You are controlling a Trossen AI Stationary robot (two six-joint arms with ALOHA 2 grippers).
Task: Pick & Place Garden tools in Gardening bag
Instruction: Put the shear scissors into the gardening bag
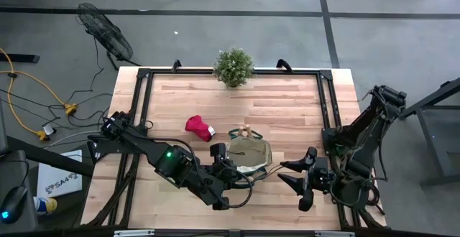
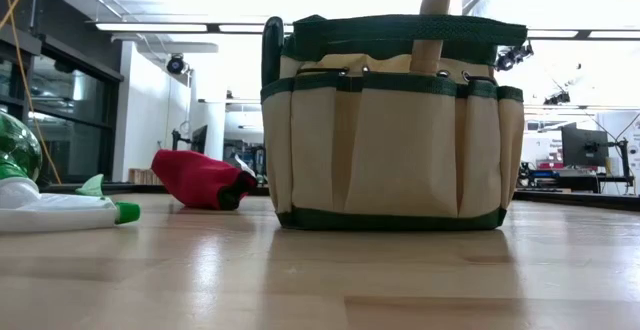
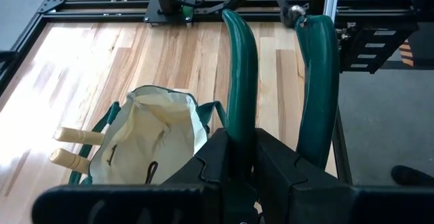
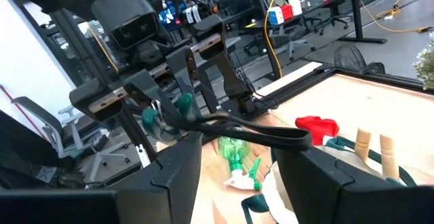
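Wooden table [image 1: 287, 108], tan bag [image 1: 249, 155] (green-trimmed)

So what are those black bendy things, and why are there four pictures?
They are two robot arms working at a wooden table. One picture looks down from above, one sits low on the table, and one rides on each arm's wrist. The left gripper squeezes green-handled pruners beside the gardening bag, which already has two wooden handles poking out. The right gripper waits open by the bag's other side. A red glove, a green spray bottle and a potted plant sit on the table too.
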